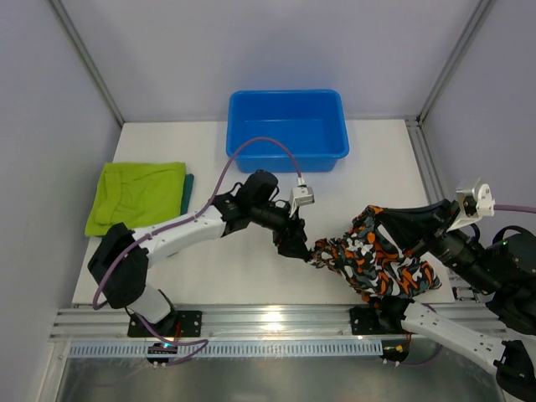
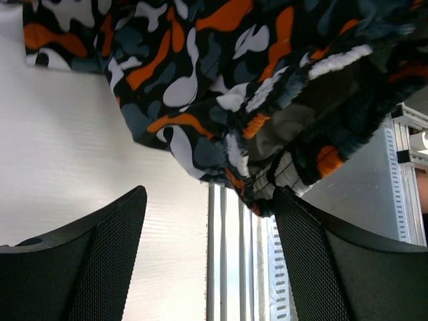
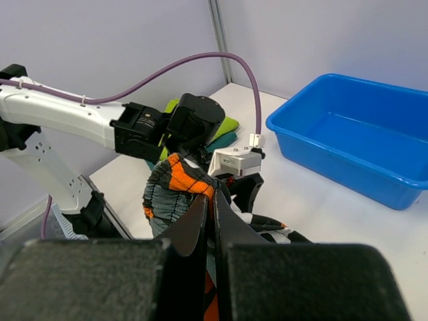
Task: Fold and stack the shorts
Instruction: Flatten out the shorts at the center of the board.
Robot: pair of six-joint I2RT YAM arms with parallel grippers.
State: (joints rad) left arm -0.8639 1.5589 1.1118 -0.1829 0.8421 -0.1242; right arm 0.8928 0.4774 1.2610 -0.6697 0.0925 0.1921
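- The camouflage shorts (image 1: 381,260) are at the near right of the table (image 1: 209,276). They are partly lifted, with their lower part bunched on the surface.
- The right gripper (image 3: 212,204) has its fingers pinched tight on a fold of this cloth and holds up the right side.
- Just left of the bunch, the left gripper (image 1: 295,244) has its fingers spread wide with nothing between them. In its wrist view a gathered, elastic-looking edge of the shorts hangs just ahead, close to one finger.
- The cloth looks light, limp and a little slippery. It will likely sag and crumple wherever it is unsupported, so one pinch cannot spread it flat.
- The gathered edge looks like the best hold, being thicker than the single-layer leg cloth. A pinch at its left end, opposite the right gripper, should let the two arms pull the shorts taut.
- Farther off on the left, the lime shorts (image 1: 134,194) lie folded on top of the teal shorts (image 1: 189,188), of which only a sliver shows.
- At the far middle stands a blue tub (image 1: 285,95).
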